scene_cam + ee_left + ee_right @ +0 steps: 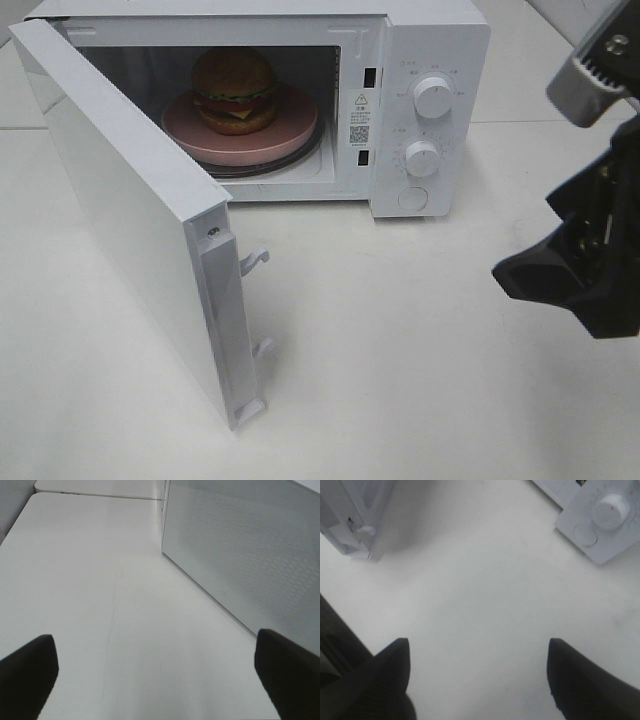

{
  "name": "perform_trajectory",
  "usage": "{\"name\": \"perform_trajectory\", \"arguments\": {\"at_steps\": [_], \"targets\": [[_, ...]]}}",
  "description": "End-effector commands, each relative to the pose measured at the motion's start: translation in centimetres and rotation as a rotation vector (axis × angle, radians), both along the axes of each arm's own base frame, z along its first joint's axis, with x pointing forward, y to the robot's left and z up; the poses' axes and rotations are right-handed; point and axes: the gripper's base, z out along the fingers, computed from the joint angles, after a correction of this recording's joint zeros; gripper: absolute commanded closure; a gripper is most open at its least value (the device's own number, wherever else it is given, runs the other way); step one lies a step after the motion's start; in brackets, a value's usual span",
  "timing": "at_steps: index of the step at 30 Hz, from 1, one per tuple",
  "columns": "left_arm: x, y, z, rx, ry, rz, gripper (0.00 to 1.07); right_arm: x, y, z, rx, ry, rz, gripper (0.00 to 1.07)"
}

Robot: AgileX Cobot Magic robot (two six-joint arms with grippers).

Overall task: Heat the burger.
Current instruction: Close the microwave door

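Right fingers (580, 680), black tapered wedges, spread over smooth tabletop (480, 595).

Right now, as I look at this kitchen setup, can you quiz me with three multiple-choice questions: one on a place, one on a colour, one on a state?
1. Where is the burger relative to the microwave?
A. on top
B. inside, on the plate
C. beside it
2. What colour is the plate?
A. blue
B. pink
C. green
3. The microwave's door is:
A. shut
B. swung open
C. missing

Answers: 1 B, the burger sits on the plate in the cavity; 2 B, a pink rim shows under the burger; 3 B, the door stands wide open.
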Motion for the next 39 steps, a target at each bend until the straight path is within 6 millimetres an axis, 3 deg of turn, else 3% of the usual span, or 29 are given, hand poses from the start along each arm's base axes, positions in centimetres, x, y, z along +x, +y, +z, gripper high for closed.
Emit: {"name": "perform_trajectory", "arguments": {"at_steps": [1,6,19,32,39], "targets": [[-0.1,0.0,0.0,-0.010,-0.003,0.001,0.07,-1.2,-0.8,-0.1,0.005,0.085,-0.072,0.32],[-0.1,0.0,0.0,-0.010,-0.003,0.001,0.07,-3.6,-2.4,0.5,0.012,0.189,-0.171,0.32],[-0.1,0.0,0.0,-0.010,-0.003,0.001,0.07,-7.3,-5.4,1.5,-0.006,0.208,-0.297,0.32],[-0.1,0.0,0.0,-0.010,-0.003,0.001,0.07,-11.3,-9.1,3.0,0.127,-0.034,-0.494,0.32],[-0.1,0.0,0.0,-0.010,-0.003,0.001,0.07,-13.8,-10.1,1.3,0.189,-0.149,-0.627,0.32]]}}
